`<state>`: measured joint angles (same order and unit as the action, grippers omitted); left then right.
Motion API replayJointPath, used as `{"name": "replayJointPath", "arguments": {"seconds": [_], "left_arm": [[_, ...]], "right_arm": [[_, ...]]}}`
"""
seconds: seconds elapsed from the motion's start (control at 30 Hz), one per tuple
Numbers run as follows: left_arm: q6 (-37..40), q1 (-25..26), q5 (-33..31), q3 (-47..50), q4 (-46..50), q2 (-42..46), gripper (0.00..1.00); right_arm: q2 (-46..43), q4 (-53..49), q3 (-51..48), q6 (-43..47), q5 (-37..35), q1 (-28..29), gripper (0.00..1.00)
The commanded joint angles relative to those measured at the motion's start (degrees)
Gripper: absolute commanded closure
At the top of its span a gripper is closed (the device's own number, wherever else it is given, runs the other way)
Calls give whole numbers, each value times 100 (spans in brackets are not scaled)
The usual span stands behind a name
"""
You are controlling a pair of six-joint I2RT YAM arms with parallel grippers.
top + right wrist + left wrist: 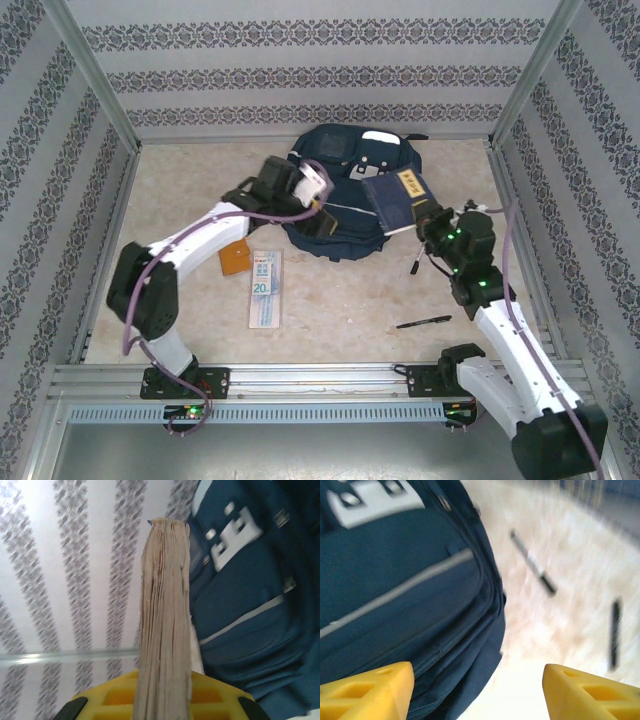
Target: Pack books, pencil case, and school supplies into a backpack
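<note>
Beige table (340, 300): backpack (350, 232), pencil case (265, 288), orange square (235, 260), black pen (423, 322).

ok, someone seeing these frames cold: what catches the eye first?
The large dark navy fabric backpack with white stripes lies at the far middle of the table. The right gripper holds a thick navy book with a pale label over its right side, while the open left gripper sits at its left edge. A long translucent box printed "20" lies on the near left.

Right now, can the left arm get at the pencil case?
Probably yes: the pencil case lies uncovered on the table beside that arm, and the left gripper is open and empty at the backpack.
</note>
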<state>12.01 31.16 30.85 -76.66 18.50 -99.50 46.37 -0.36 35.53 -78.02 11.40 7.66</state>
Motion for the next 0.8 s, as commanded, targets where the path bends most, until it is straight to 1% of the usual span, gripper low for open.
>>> {"name": "replayJointPath", "arguments": {"seconds": [0.0, 0.07, 0.13, 0.23, 0.3, 0.43, 0.5, 0.63, 0.77], "left_arm": [[2855, 409, -1016, -352, 749, -542, 27], [2904, 517, -1604, -744, 617, -950, 27], [2860, 519, -1928, -1138, 576, -1302, 29], [2912, 549, -2433, -1512, 466, -1692, 27], [2918, 543, -2406, -1646, 446, -1802, 27], [3016, 545, -2047, -1749, 501, -1835, 28], [2992, 541, -2018, -1818, 508, -1889, 28], [3040, 541, -1919, -2323, 952, -2146, 29], [3131, 507, -1811, -2643, 1045, -2255, 29]], "right_arm": [[-212, -959, 271, 986, 778, -710, 100], [-279, -1385, 402, 1375, 893, -1030, 100], [-328, -1658, 500, 1641, 942, -1201, 100], [-408, -1850, 556, 1814, 992, -1317, 100], [-427, -1851, 552, 1821, 1067, -1344, 100], [-460, -1896, 504, 1821, 1154, -1372, 100], [-486, -1879, 458, 1792, 1163, -1390, 100], [-489, -1887, 415, 1825, 1205, -1409, 100], [-489, -1910, 402, 1876, 1233, -1442, 100]]}}
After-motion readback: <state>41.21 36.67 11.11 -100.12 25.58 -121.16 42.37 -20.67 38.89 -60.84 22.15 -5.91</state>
